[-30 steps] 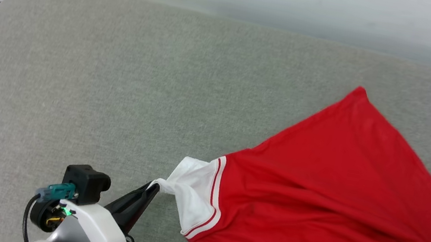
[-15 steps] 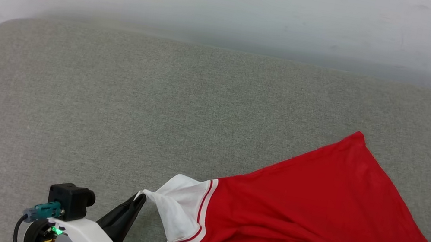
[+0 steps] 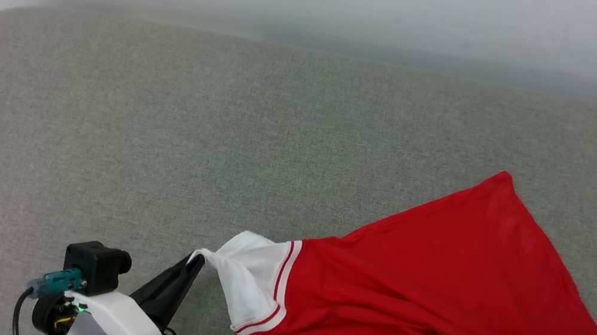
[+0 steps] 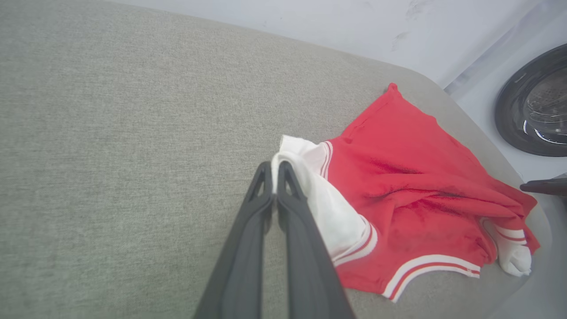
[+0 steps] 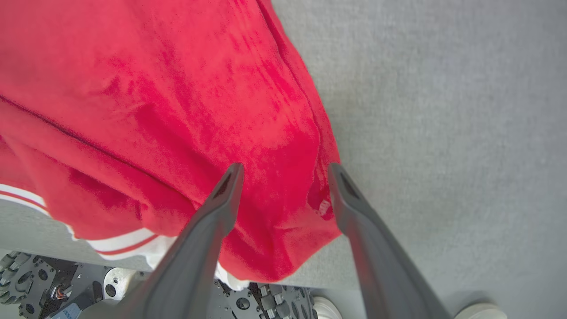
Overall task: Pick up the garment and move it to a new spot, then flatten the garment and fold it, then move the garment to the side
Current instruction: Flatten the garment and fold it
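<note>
**A:** Where is the garment, and who has it?

**B:** The garment [image 3: 436, 287] lies on the near right part of the grey padded surface [image 3: 158, 138], plain red side up, with one hem corner [image 3: 498, 187] pointing to the far side. The left gripper [image 3: 196, 262] has its jaws pressed together on the edge of the left white sleeve [image 3: 249, 280], which stretches leftward in a taut little peak. The right gripper [image 5: 283, 170] hangs over the near right end of the red cloth. Its jaws are spread wide and pinch nothing.

**A:** How do you expect it to handle?

**B:** Light and limp, I judge. It is thin jersey that wrinkles into ridges across the body. It bunches at the right, where the other sleeve [image 4: 514, 257] is crumpled beside a red fold. With no stiffness it will sag and trail from any single hold, and the smooth knit may slip out of a shallow pinch.

**A:** So where should the right side take hold?

**B:** On a seam or trimmed edge, not the open red panel. The striped cuff of the right sleeve would do, or the shoulder next to it, to match the left hold. Two holds well apart would let the cloth hang flat. The fingers should bite deep and catch one layer only, which is hard to check in that bunched part.
</note>
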### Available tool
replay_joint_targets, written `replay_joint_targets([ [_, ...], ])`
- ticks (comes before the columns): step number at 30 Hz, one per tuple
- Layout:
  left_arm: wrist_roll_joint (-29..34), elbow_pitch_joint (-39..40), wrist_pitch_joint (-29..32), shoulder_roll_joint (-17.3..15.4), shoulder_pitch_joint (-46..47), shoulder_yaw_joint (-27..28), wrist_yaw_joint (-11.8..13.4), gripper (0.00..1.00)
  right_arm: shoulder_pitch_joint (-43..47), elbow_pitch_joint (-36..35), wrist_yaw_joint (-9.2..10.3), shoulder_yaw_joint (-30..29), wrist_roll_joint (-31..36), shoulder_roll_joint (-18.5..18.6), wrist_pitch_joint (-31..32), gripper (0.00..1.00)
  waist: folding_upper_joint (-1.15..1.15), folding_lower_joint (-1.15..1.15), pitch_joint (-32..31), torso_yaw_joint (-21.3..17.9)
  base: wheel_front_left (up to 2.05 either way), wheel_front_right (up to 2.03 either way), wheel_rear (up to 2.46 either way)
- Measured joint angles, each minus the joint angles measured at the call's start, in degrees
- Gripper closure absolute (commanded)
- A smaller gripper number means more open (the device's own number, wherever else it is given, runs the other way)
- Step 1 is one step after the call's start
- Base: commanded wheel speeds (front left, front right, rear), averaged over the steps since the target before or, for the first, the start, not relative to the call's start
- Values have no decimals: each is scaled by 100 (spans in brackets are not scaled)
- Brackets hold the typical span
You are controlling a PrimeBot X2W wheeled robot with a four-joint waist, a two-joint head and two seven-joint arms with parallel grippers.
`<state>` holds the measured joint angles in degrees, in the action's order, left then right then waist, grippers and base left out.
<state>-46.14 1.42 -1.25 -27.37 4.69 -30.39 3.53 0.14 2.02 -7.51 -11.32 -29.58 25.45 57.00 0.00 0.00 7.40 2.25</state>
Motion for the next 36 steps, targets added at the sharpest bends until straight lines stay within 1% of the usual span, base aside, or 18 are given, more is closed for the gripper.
replay_joint_targets([
  [3, 1, 73, -56, -13, 49, 43, -11, 100, -361, -407, 0, 134, -123, 169, 218, 0, 0, 0, 123, 46, 0, 0, 0],
  [6, 38, 187, -71, -44, 142, 42, -31, 100, -861, -733, 0, 243, -211, 243, 519, 0, 0, 0, 294, 110, 0, 0, 0],
  [8, 83, 268, -63, -42, 240, 13, -51, 100, -1187, -836, 0, 337, -222, 203, 757, 0, 0, 1, 421, 178, 0, 0, 0],
  [10, 119, 350, -45, -43, 310, -22, -67, 100, -1502, -873, 0, 426, -191, 89, 1015, 0, 0, 1, 549, 262, 0, 0, 0],
  [12, 187, 441, -27, -55, 379, -52, -77, 100, -1881, -843, 0, 499, -51, -9, 1270, 0, 0, 1, 696, 356, 0, 0, 0],
  [16, 264, 603, 10, -57, 534, -107, -101, 100, -2616, -543, 0, 568, 302, -23, 1690, 0, 0, 1, 996, 581, 0, 0, 0],
  [21, 315, 676, 8, 30, 679, -181, -140, 100, -3322, 35, 0, 455, 773, -44, 1958, 0, 0, 1, 1341, 886, 0, 0, 0],
  [24, 339, 661, -1, 93, 769, -215, -163, 100, -3566, 345, 0, 400, 1017, -10, 1967, 0, 0, 1, 1530, 1059, 0, 0, 0],
  [29, 355, 647, -49, 157, 843, -257, -202, 100, -3789, 731, 0, 324, 1217, 0, 1863, 0, 0, 1, 1769, 1316, 0, 0, 0],
  [33, 354, 624, -53, 197, 854, -314, -252, 100, -3875, 979, 0, 361, 1405, 37, 1739, 0, 0, 1, 1898, 1454, 0, 0, 0],
  [36, 355, 586, -54, 234, 898, -352, -263, 100, -3885, 1150, 0, 392, 1414, 68, 1738, 0, 0, 1, 1945, 1528, 0, 0, 0],
])
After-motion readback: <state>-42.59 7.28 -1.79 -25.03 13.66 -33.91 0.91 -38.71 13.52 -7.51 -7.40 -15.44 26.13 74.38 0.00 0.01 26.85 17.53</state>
